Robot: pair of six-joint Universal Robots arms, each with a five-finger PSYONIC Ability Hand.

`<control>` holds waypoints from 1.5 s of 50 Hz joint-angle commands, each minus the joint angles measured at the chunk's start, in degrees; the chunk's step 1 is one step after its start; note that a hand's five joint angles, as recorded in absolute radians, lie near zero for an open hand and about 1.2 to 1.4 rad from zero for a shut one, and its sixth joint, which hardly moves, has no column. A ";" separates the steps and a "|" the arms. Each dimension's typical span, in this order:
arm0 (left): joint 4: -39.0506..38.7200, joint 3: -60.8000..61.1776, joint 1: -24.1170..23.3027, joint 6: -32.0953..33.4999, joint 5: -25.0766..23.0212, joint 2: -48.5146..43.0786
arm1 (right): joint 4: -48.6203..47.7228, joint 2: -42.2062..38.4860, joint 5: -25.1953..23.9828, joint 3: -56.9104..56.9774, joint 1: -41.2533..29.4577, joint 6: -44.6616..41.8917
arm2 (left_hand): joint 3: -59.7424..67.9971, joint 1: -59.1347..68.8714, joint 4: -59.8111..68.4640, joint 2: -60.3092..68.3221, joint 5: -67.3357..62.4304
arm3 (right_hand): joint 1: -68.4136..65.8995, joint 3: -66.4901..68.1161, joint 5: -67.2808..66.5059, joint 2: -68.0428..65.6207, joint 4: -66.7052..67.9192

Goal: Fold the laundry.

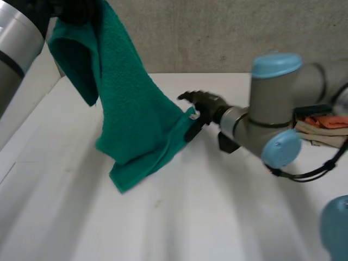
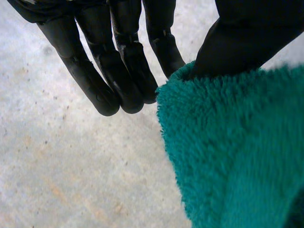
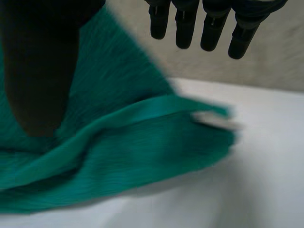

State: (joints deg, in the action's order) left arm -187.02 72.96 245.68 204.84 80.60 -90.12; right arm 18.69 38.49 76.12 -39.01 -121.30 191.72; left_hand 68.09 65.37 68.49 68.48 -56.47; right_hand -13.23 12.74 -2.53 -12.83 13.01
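A green towel [image 1: 136,119] hangs from my left hand [image 1: 76,11], raised high over the table's far left. Its lower end hangs free above the white table [image 1: 190,217]. In the left wrist view the thumb presses into the towel [image 2: 237,152] beside the straight fingers [image 2: 118,71], so the left hand is shut on its upper edge. My right hand [image 1: 202,103] sits low beside the towel's right corner, which carries a white label [image 1: 192,113]. In the right wrist view its fingers [image 3: 185,28] are straight and spread from the thumb, open. The towel [image 3: 118,156] and label [image 3: 213,119] hang loose under the palm.
A small pile of beige and orange cloths [image 1: 323,128] lies at the table's right edge, behind my right arm [image 1: 272,119]. A grey concrete wall [image 1: 217,32] stands along the table's far edge.
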 commanded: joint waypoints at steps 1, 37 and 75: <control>0.52 3.32 -0.03 -0.76 -3.43 4.69 | -0.23 -7.72 -0.27 5.16 -4.39 2.78 | 11.91 14.63 11.51 11.52 -13.53 | -3.96 4.46 -4.67 -4.37 4.18; 7.99 18.17 2.53 2.13 9.65 -20.25 | -21.07 18.38 6.14 -43.68 5.28 -40.35 | 11.91 14.63 11.51 11.52 -13.53 | -66.77 67.26 -67.47 -67.17 66.99; 24.16 -7.40 6.13 -0.23 6.15 -29.67 | 10.67 9.42 4.04 -18.04 18.46 -54.00 | -49.98 -47.25 -50.37 -50.37 48.35 | -5.17 5.66 -5.87 -5.57 5.39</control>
State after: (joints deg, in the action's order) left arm -163.00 65.55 252.11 205.90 87.66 -119.27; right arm 26.64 52.52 79.37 -60.05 -104.14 136.13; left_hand 18.36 18.68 18.04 18.12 -7.56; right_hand -17.84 16.52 -5.35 -17.90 16.92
